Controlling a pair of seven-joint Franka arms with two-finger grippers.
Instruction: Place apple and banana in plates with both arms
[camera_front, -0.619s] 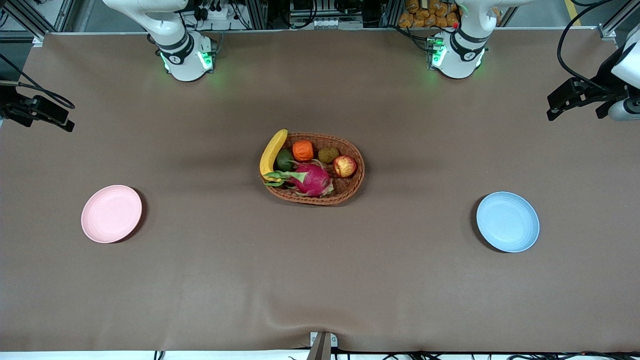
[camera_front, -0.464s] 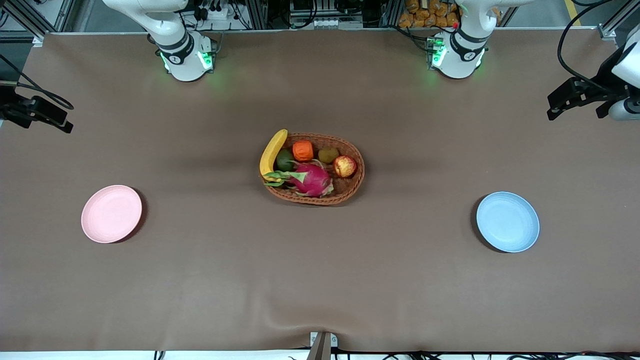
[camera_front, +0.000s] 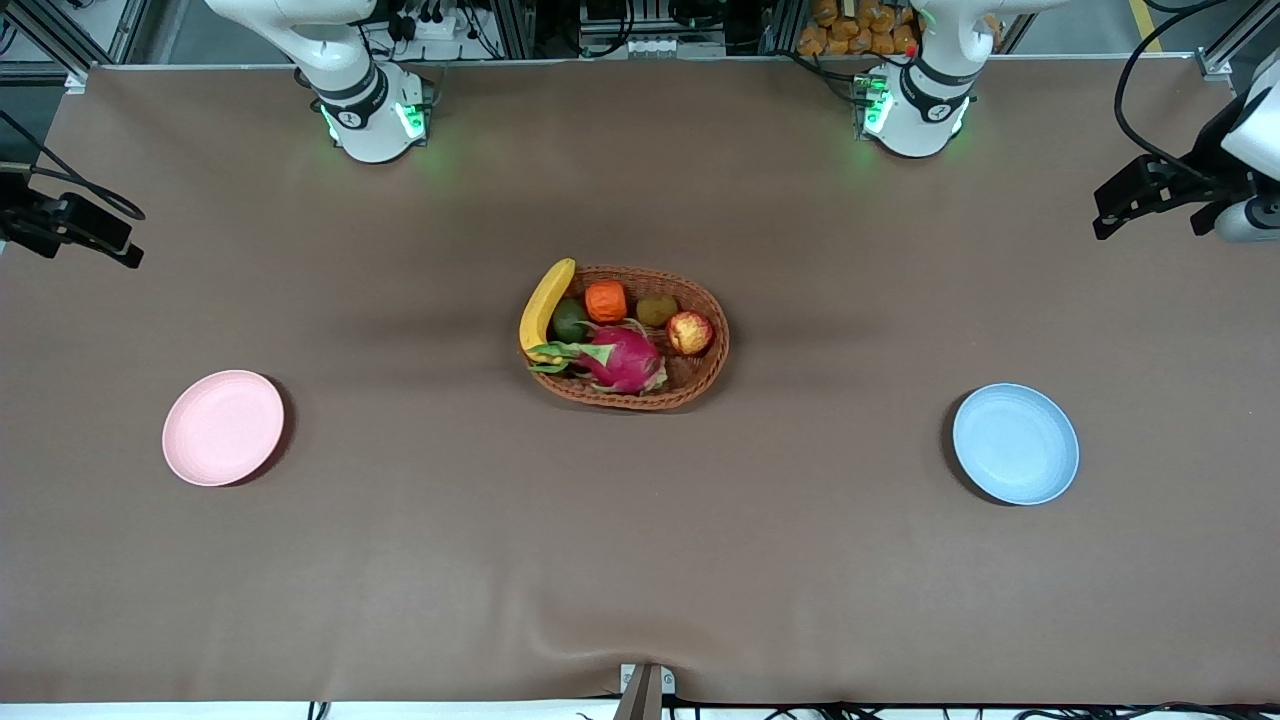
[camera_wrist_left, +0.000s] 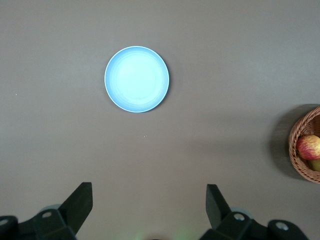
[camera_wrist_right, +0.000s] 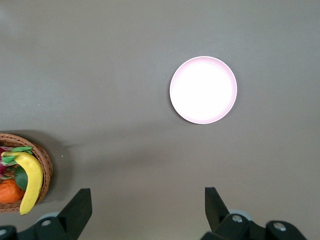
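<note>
Brown counter: wicker basket at centre holds the banana and apple. Pink plate lies toward my right arm's end, blue plate toward my left arm's. My left tool and right tool hang high over the counter, fingers apart, holding nothing.

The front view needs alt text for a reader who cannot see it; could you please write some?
A wicker basket of fruit sits mid-table, holding a banana and an apple. An empty pink plate lies toward the right arm's end, an empty blue plate toward the left arm's.
</note>
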